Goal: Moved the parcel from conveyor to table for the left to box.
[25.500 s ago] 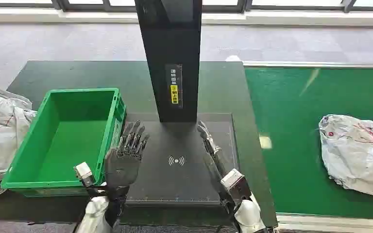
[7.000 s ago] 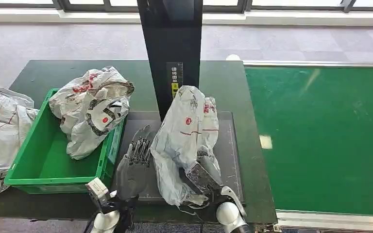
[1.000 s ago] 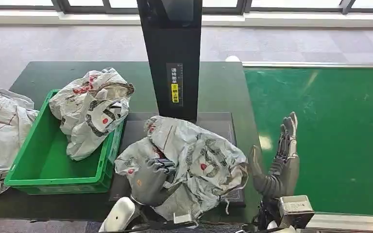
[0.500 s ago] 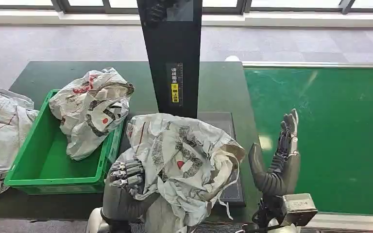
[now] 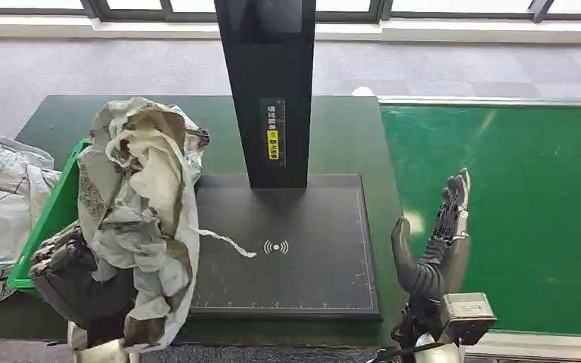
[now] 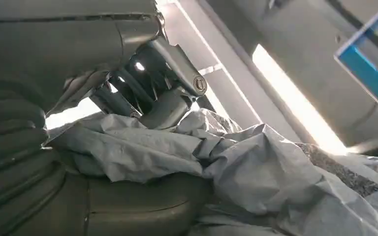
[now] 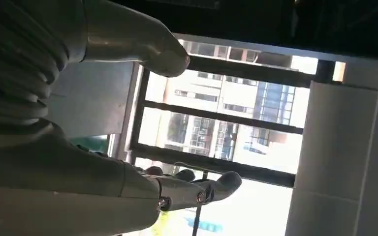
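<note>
Left hand: the left hand (image 5: pixel 72 276) sits at the lower left of the head view, fingers clamped around the lower end of the parcel (image 5: pixel 140 219); in the left wrist view its fingers (image 6: pixel 170 98) press into grey crumpled wrapping (image 6: pixel 256 172).
Parcel: a crumpled white and grey bag, held upright and off the surface, hanging over the near right corner of the green crate (image 5: pixel 57 215) at centre left; a thin strip (image 5: pixel 227 242) trails from it onto the black scanner pad (image 5: pixel 302 280).
Right hand: the right hand (image 5: pixel 435 246) stands at the lower right, palm up on edge, fingers straight and apart, holding nothing, over the seam between the dark table (image 5: pixel 348 136) and the green conveyor (image 5: pixel 514 219).
Done, as I judge it: the parcel is off the conveyor and in the left hand's care, so the right hand's share looks finished.
Left to do, as I judge it: lower the parcel inside the crate walls and release; it is above the rim, not yet settled in.
Nearby: more bagged parcels (image 5: pixel 0 204) lie at the far left edge, beside the crate.
</note>
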`<state>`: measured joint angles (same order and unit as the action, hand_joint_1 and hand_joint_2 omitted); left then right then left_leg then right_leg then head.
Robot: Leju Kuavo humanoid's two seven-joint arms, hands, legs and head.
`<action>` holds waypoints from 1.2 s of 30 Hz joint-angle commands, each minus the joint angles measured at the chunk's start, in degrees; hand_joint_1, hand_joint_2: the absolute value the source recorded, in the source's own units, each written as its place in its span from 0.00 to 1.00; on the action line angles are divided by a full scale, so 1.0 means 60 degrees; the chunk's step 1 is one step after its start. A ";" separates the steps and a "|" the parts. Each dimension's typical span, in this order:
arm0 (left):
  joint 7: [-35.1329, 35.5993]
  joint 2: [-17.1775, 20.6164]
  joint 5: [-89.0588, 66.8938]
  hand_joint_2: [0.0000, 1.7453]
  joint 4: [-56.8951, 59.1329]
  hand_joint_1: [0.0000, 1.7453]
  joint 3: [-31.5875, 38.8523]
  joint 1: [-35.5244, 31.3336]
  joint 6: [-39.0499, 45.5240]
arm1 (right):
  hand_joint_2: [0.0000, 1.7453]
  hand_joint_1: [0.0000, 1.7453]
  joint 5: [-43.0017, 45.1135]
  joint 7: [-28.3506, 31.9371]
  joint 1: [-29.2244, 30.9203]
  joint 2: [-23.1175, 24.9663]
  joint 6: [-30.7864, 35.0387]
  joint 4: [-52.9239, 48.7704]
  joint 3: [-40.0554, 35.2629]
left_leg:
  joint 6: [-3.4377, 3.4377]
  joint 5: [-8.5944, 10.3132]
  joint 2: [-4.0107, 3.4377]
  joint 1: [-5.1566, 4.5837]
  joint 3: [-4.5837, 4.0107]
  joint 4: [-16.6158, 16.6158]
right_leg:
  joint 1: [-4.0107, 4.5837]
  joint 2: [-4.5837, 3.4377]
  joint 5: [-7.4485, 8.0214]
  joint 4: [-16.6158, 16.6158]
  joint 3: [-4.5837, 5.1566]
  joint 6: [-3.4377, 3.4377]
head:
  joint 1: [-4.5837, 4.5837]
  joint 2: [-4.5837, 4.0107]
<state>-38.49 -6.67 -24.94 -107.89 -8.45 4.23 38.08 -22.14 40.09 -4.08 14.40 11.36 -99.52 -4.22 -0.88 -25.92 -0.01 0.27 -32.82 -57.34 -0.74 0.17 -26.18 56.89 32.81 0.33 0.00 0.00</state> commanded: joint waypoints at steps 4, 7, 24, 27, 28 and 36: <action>0.0245 -0.0064 -0.0912 1.00 0.3120 1.00 0.2919 -0.2576 -0.0267 | 1.00 0.00 0.0143 -0.0014 0.0269 -0.0372 0.0257 0.0898 -0.0472 | -0.0010 0.0020 0.0018 0.0005 0.0016 0.0019 | 0.0006 0.0015 0.0013 -0.0018 -0.0016 -0.0011 | 0.0000 0.0000; 0.0777 -0.0079 -0.1618 1.00 0.3883 1.00 0.3305 -0.3057 -0.0151 | 1.00 0.00 0.0041 -0.0014 0.0386 -0.0269 0.0149 0.0930 -0.0403 | -0.0009 0.0012 0.0002 0.0004 0.0017 0.0011 | 0.0005 -0.0005 0.0012 -0.0008 -0.0014 -0.0010 | 0.0000 0.0000; 0.4329 0.0446 -0.6105 1.00 0.8705 1.00 0.3938 -0.5760 -0.1605 | 1.00 0.00 -0.0293 -0.0014 0.0106 -0.0136 -0.0323 0.0577 -0.0066 | -0.0014 0.0024 0.0028 0.0007 0.0005 0.0014 | 0.0009 0.0017 0.0025 -0.0009 -0.0003 -0.0026 | 0.0000 0.0000; 0.4856 0.0689 -0.6925 1.00 1.0199 1.00 0.3850 -0.6245 -0.1520 | 1.00 0.00 -0.0262 -0.0014 0.0077 -0.0211 -0.0299 0.0587 -0.0087 | -0.0017 0.0034 0.0048 0.0008 0.0005 0.0018 | 0.0009 0.0039 0.0029 -0.0016 -0.0007 -0.0030 | 0.0000 0.0000; 0.5192 0.0770 -0.7391 1.00 1.0636 1.00 0.3764 -0.6366 -0.1490 | 1.00 0.00 -0.0250 -0.0014 0.0044 -0.0240 -0.0283 0.0575 -0.0106 | -0.0017 0.0032 0.0041 0.0006 0.0008 0.0017 | 0.0007 0.0031 0.0030 -0.0012 -0.0007 -0.0029 | 0.0000 0.0000; 0.5479 0.0700 -0.7606 1.00 1.1784 0.60 0.3864 -0.6579 -0.1728 | 1.00 0.00 -0.0184 -0.0014 -0.0096 -0.0403 -0.0161 0.0581 -0.0232 | -0.0016 0.0021 0.0006 0.0004 0.0011 0.0016 | 0.0010 -0.0005 0.0035 -0.0015 0.0003 -0.0030 | 0.0000 0.0000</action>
<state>-6.12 -3.39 -70.62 -51.70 13.51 -30.52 28.37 -23.63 40.09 -4.81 14.14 10.03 -98.12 -4.96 -0.99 -25.83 -0.04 0.26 -32.85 -57.36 -0.71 0.06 -25.99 56.95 32.96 0.17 0.00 0.00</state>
